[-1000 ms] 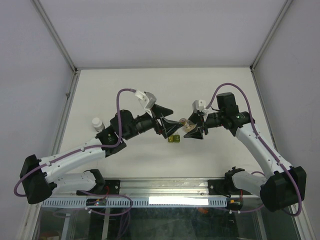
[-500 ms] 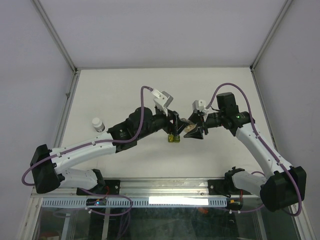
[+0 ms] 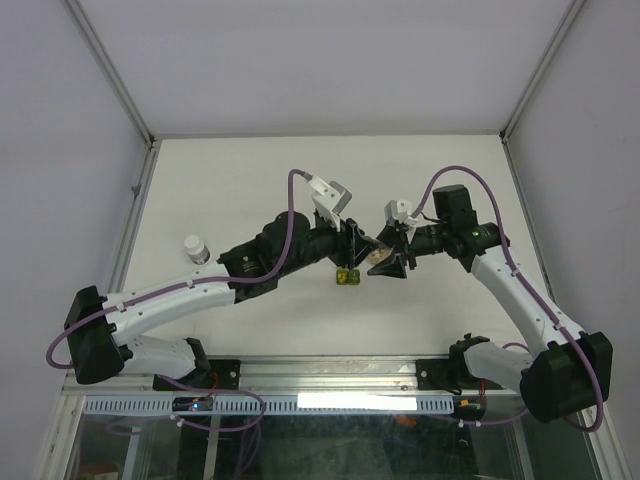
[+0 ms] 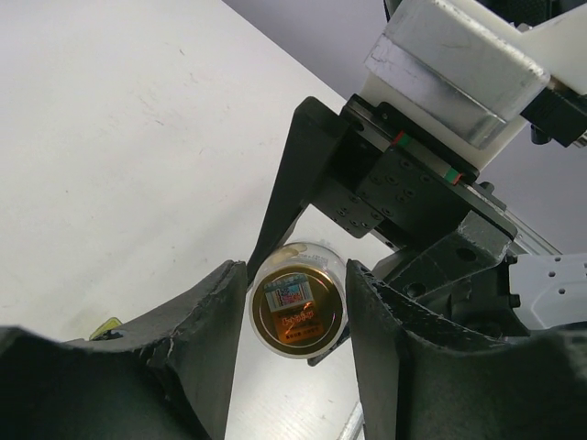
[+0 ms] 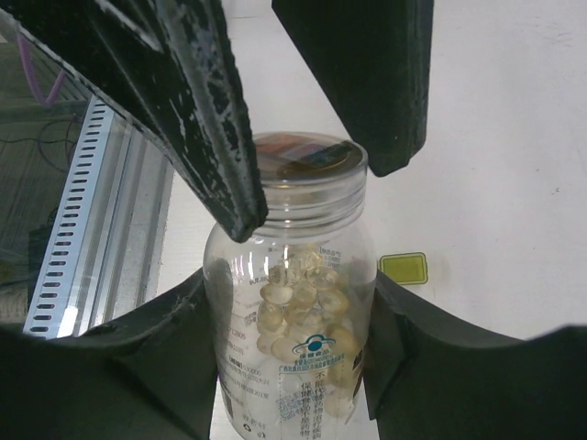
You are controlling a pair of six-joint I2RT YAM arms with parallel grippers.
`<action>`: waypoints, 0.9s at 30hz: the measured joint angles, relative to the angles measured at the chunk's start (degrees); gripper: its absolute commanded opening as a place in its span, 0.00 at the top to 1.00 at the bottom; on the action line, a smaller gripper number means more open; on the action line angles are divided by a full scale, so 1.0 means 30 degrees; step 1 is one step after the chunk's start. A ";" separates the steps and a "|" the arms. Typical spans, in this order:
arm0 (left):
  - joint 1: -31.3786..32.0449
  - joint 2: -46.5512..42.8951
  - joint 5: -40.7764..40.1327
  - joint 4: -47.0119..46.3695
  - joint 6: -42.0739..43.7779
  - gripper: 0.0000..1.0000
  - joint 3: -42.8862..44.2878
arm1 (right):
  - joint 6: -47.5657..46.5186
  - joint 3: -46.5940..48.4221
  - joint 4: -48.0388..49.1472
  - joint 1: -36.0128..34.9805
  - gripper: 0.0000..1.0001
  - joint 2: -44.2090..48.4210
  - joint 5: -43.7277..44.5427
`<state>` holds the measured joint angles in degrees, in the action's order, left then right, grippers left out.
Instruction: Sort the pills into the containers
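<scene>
A clear bottle [image 5: 292, 348] of pale tan pills [image 5: 307, 298] is clamped by its body between my right gripper's [image 5: 292, 376] fingers, lying roughly level above the table. My left gripper [image 4: 296, 316] faces it end on, and its two fingers [image 5: 215, 128] press against either side of the bottle's screw cap [image 4: 297, 310]. In the top view both grippers meet at the bottle [image 3: 378, 256] mid-table. The container, a small olive-green box [image 3: 348, 277], sits on the table just below them; it also shows as the green box [image 5: 404, 268] past the bottle.
A white-capped vial [image 3: 196, 248] stands at the left, beside the left arm's forearm. The table's near metal rail [image 3: 330, 372] runs along the front edge. Frame posts rise at the back corners.
My left arm has reached right to the bottle and its jaws have narrowed onto the cap. The right gripper and bottle have held still.
</scene>
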<state>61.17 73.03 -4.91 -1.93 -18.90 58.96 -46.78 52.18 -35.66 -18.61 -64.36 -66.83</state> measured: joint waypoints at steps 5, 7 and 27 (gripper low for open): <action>0.0000 0.0182 0.0233 0.0182 0.0000 0.53 0.0168 | 0.0007 0.0000 -0.0007 0.0000 1.00 0.0000 0.0015; 0.0000 0.0226 0.0277 0.0219 0.0000 0.53 0.0204 | 0.0007 0.0000 -0.0007 0.0000 1.00 0.0000 0.0015; -0.0036 0.0291 0.1173 0.1035 0.0270 0.84 0.0415 | 0.0022 0.0000 -0.0066 0.0000 1.00 0.0000 -0.0007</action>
<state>61.06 73.91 -1.39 1.17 -18.09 60.20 -46.72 52.18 -35.86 -18.61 -64.36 -66.85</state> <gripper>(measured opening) 0.431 0.548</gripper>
